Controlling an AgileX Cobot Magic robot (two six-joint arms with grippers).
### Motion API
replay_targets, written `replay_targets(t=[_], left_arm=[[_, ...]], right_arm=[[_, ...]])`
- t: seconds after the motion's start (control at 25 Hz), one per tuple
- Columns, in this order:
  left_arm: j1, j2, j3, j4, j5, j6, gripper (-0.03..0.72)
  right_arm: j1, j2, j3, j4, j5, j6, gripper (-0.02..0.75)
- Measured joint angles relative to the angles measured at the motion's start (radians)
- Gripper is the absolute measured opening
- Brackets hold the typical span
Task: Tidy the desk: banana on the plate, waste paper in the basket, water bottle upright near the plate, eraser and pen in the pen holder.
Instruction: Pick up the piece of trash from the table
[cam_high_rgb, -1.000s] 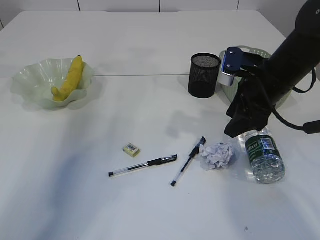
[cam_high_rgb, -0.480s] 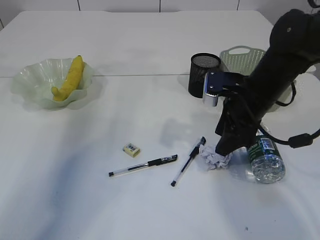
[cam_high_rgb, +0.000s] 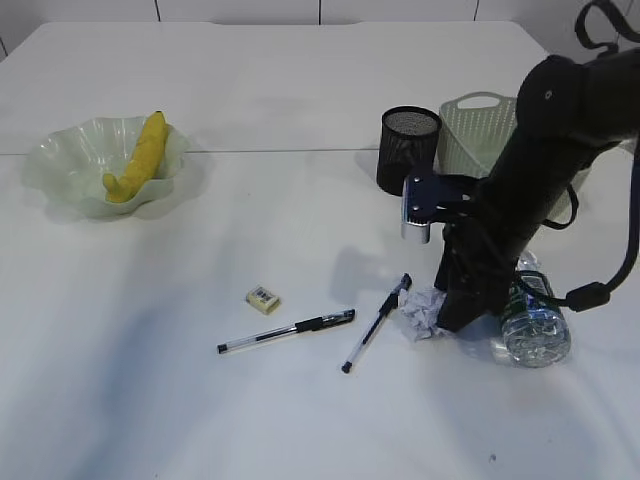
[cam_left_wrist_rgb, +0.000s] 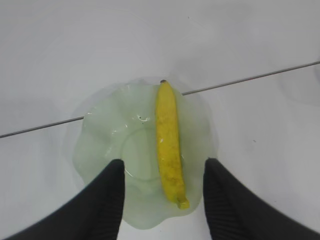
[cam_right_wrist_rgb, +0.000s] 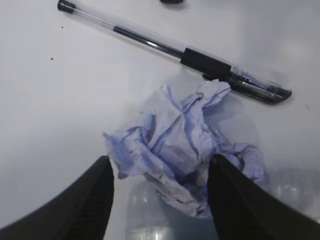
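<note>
Paper is the business of the moment: the right hand (cam_right_wrist_rgb: 159, 200) stands over the crumpled waste paper (cam_right_wrist_rgb: 182, 150), fingers spread to either side of the wad and not yet closed on it, so the ball lies free on the desk (cam_high_rgb: 200, 400). From the exterior view the arm comes down steeply, probably so the fingers can straddle the wad without touching the pen (cam_right_wrist_rgb: 170, 50) just beside it or the water bottle (cam_high_rgb: 530, 315) lying on its side on the other flank. The basket (cam_high_rgb: 478, 125) waits behind, near the pen holder (cam_high_rgb: 408, 150), a short carry once the wad is pinched.

The left hand (cam_left_wrist_rgb: 162, 192) hangs released above the plate (cam_left_wrist_rgb: 100, 150), holding nothing; the banana (cam_left_wrist_rgb: 169, 145) already lies across the plate, so that part looks finished.

A second pen (cam_high_rgb: 288, 332) and the eraser (cam_high_rgb: 262, 299) remain loose on the desk, well apart from the holder.
</note>
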Motion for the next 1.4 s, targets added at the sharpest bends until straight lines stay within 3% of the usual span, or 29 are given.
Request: replay_targets(t=[0.84, 1.4], left_arm=[[0.000, 0.000, 0.000, 0.000, 0.003, 0.002, 0.358], [0.000, 0.000, 0.000, 0.008, 0.008, 0.002, 0.351]], right_arm=[[0.015, 0.054, -0.002, -0.009, -0.102, 0.000, 0.433], [0.055, 0.064, -0.004, 0.011, -0.113, 0.000, 0.104]])
